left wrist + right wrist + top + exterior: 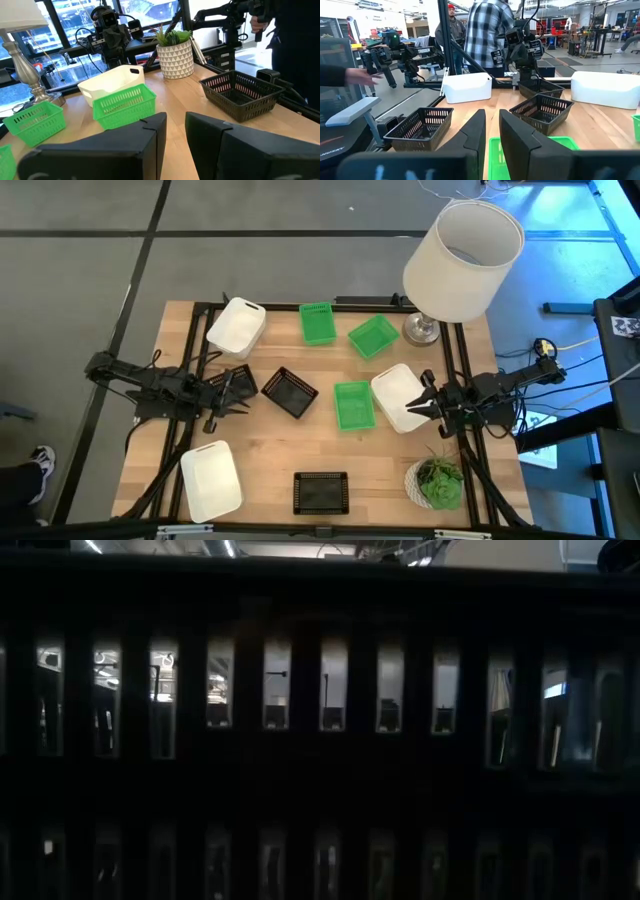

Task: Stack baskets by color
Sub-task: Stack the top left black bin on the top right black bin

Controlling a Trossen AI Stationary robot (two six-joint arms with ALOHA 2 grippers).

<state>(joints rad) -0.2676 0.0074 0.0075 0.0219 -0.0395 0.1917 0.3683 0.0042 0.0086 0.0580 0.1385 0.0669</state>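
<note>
Looking down, your right fingers [424,407], slightly apart and empty, sit against the white basket [400,396] at centre right; left fingers [222,392] likewise beside a black one [236,382].

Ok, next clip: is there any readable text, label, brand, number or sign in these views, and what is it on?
No text can be read in any view.
A black-and-white square marker at the high view's right edge carries a pattern, not words.
A pale mark on the far left arm's dark housing in the right wrist view is too blurred to read.
The white, green and black plastic baskets show no labels.
</note>
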